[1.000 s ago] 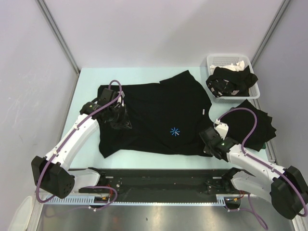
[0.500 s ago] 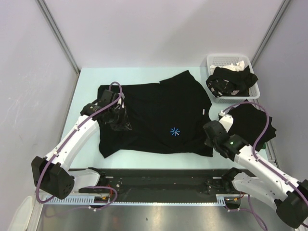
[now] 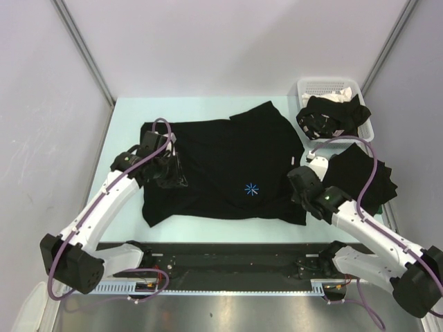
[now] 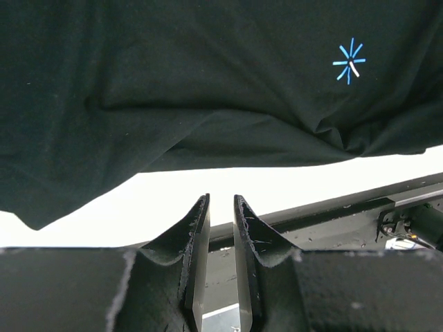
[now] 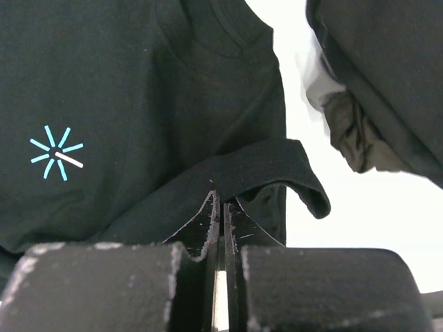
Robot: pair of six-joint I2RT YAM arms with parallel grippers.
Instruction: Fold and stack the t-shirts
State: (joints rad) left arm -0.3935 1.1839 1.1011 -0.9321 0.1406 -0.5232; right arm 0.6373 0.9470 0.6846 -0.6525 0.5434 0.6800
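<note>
Table point(image 3: 208, 111): t-shirt point(image 3: 221, 162) spread | left pincer point(image 4: 221, 202) slightly parted | right pincer point(image 5: 221, 199) closed

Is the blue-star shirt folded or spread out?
Spread out: the shirt lies open across the table, one edge curled over.

Left wrist view: the starburst t-shirt point(image 4: 208, 83) ahead of the left gripper point(image 4: 221, 200) runs off the top and both side edges. Right wrist view: its curled hem point(image 5: 277, 166) lies at the tips of the right gripper point(image 5: 220, 199); cannot tell whether cloth is pinched there. Dark folded cloth point(image 5: 387, 69) to that gripper's right is cut by the frame edge, piece count unreadable.
</note>
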